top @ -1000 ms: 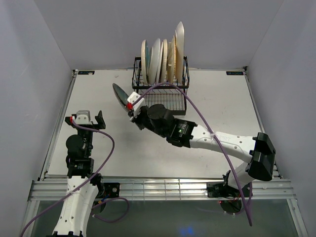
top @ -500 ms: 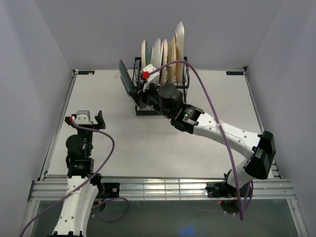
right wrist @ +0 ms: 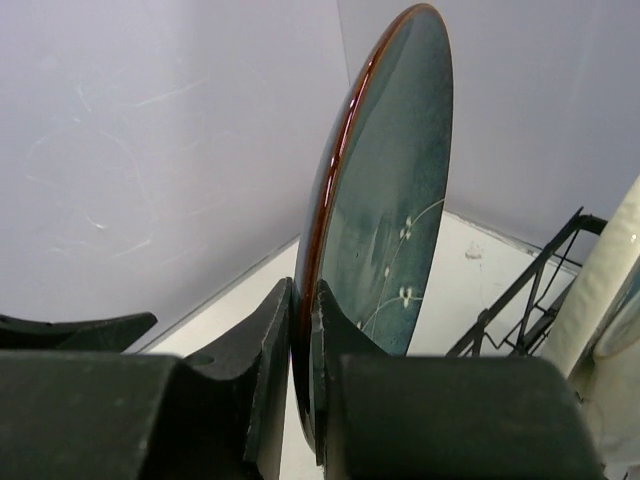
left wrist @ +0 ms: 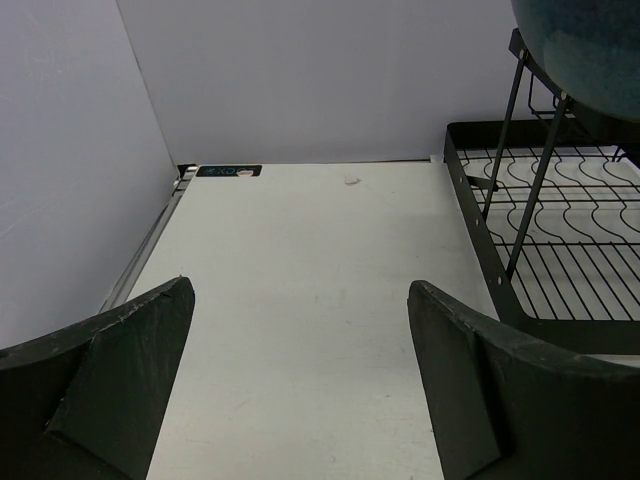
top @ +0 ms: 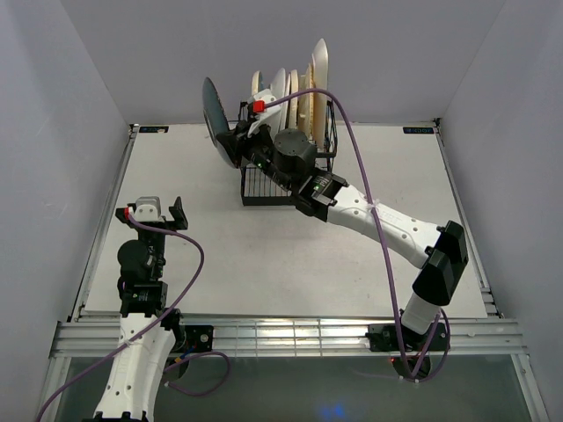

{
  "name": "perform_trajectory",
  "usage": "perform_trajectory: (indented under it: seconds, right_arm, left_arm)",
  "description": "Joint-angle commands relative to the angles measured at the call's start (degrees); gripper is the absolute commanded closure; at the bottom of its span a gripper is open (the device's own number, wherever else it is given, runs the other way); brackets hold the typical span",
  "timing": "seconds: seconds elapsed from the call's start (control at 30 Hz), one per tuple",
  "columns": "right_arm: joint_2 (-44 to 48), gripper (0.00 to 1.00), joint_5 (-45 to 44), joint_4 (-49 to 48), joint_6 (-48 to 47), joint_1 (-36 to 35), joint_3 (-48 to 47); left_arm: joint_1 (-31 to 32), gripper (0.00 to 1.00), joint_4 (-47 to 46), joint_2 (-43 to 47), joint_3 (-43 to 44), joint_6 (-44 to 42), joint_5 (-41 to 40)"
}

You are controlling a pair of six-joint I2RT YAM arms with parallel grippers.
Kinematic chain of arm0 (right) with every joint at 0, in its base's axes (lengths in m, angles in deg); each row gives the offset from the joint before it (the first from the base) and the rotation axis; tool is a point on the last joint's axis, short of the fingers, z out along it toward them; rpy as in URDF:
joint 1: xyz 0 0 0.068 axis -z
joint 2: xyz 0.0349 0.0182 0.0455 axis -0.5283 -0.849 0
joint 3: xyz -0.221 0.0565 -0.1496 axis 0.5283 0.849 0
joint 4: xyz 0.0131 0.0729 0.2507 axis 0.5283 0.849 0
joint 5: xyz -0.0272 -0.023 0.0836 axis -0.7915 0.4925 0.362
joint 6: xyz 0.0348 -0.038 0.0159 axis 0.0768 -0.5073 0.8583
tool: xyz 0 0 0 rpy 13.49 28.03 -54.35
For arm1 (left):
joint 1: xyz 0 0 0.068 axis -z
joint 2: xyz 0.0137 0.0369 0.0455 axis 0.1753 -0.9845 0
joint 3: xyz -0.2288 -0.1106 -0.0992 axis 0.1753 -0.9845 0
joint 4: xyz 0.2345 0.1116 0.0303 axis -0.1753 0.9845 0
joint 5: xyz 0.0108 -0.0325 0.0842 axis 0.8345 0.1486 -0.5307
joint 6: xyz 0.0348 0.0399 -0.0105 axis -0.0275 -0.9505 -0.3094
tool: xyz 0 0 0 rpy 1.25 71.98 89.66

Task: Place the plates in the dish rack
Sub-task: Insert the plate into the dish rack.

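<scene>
The left tool (top: pixel 151 211) gapes, holding nothing, raised over the tabletop (top: pixel 176 167) and well apart from the rack (top: pixel 264 200). The teal plate (top: pixel 215 110) hangs on edge, its lower rim pinched in the right tool (top: pixel 242 139), just left of the rack's left end. The other plates (top: pixel 295 97) stand in the upper slots. The next move looks rightward, faces parallel to them.

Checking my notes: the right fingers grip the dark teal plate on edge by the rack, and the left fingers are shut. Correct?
No: the left fingers stand wide open, as the left wrist view shows. The right fingers do grip the dark teal plate on edge by the rack.
</scene>
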Motion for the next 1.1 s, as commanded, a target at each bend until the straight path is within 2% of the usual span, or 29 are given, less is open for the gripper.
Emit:
perform_trajectory:
  seconds: [0.0,0.17,0.37,0.53,0.87,1.07]
  right_arm:
    - [1.3,0.92,-1.6,-18.9,-1.9,-0.3,-6.4]
    - [1.2,0.92,-4.6,-29.0,-6.4,-0.3,-2.9]
    - [-0.9,0.92,-7.5,-30.9,-9.4,-0.3,-5.0]
    - [-1.9,0.92,-12.6,-35.8,-10.1,-0.3,-3.0]
    - [-4.4,0.92,-16.2,-43.2,-13.9,0.2,-1.5]
    - [-4.7,0.92,-17.3,-45.4,-12.8,1.5,0.8]
  left_arm:
    - [-0.3,0.02,-0.9,0.0,-0.7,0.0,-0.1]
    - [-0.3,0.02,-0.9,0.2,-0.7,-0.1,-0.2]
    - [-0.3,0.02,-0.9,0.2,-0.8,0.0,-0.1]
    - [-0.3,0.02,-0.8,0.5,-0.9,0.0,-0.1]
    - [-0.3,0.02,-0.8,0.8,-1.0,-0.1,-0.2]
    - [-0.3,0.02,-0.7,1.0,-1.0,-0.1,-0.1]
